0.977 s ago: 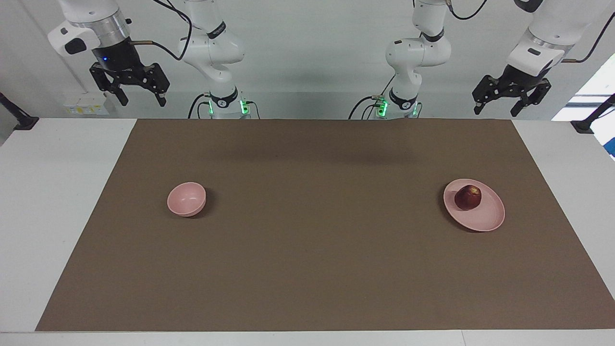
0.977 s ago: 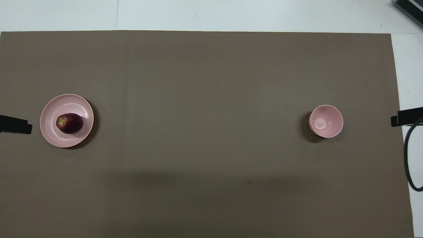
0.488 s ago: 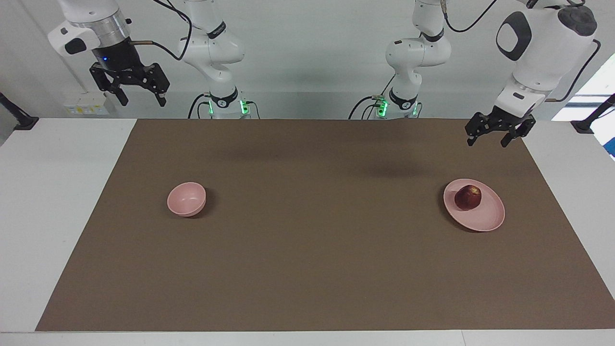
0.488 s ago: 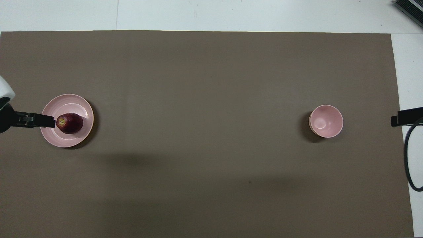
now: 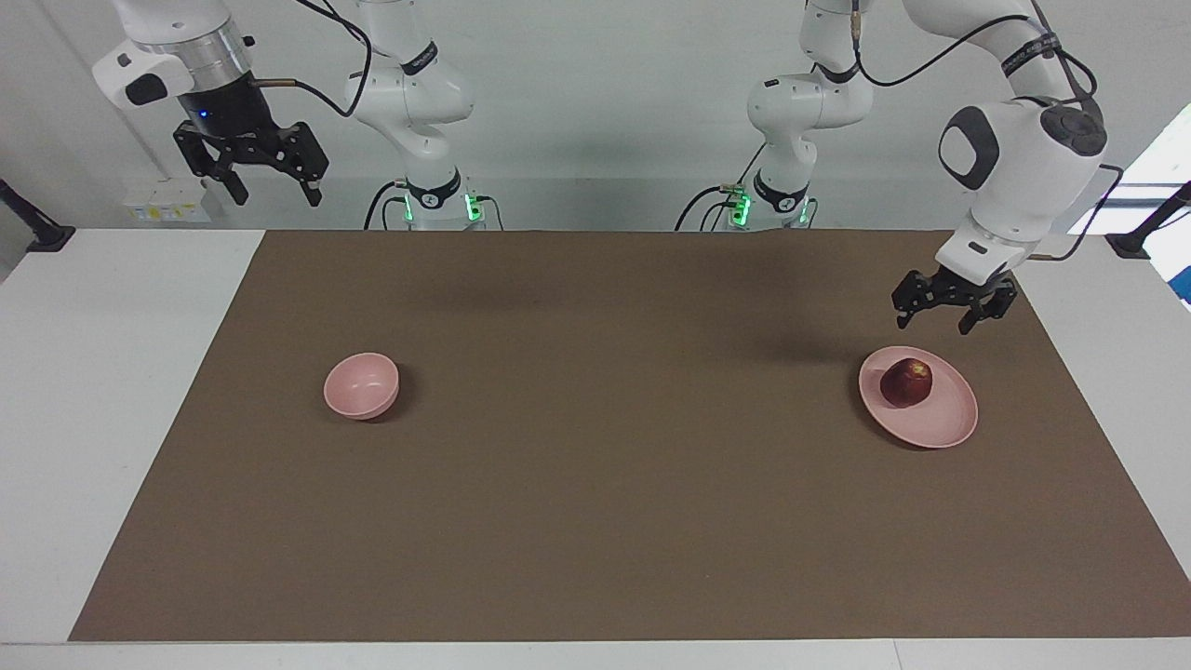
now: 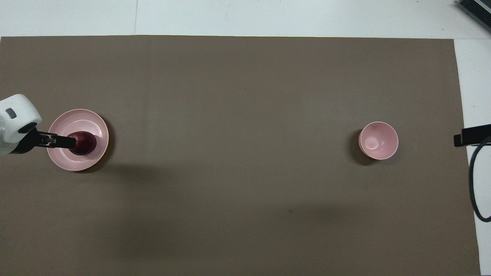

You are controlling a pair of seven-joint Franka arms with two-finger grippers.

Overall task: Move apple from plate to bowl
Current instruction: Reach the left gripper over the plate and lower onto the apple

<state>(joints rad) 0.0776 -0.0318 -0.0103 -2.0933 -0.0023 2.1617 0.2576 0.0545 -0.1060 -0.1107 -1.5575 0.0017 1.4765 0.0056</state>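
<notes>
The dark red apple (image 5: 906, 382) lies on the flat pink plate (image 5: 944, 421) toward the left arm's end of the table. My left gripper (image 5: 932, 326) is open and hangs in the air over the plate, apart from the apple. In the overhead view the left gripper (image 6: 63, 142) covers one side of the apple (image 6: 86, 143) on the plate (image 6: 76, 117). The small deep pink bowl (image 5: 361, 385) stands empty toward the right arm's end; it also shows in the overhead view (image 6: 378, 140). My right gripper (image 5: 276, 197) is open and waits high up, beside the table's end.
A brown mat (image 5: 595, 484) covers most of the white table (image 5: 102, 372). A black cable loop (image 6: 474, 184) hangs at the right arm's end of the table. A dark object (image 6: 475, 11) sits at the table's corner farthest from the robots.
My left arm has come down and swung in from beside the table until its gripper hangs over the plate and apple. The right arm, apple, plate and bowl have not moved.
</notes>
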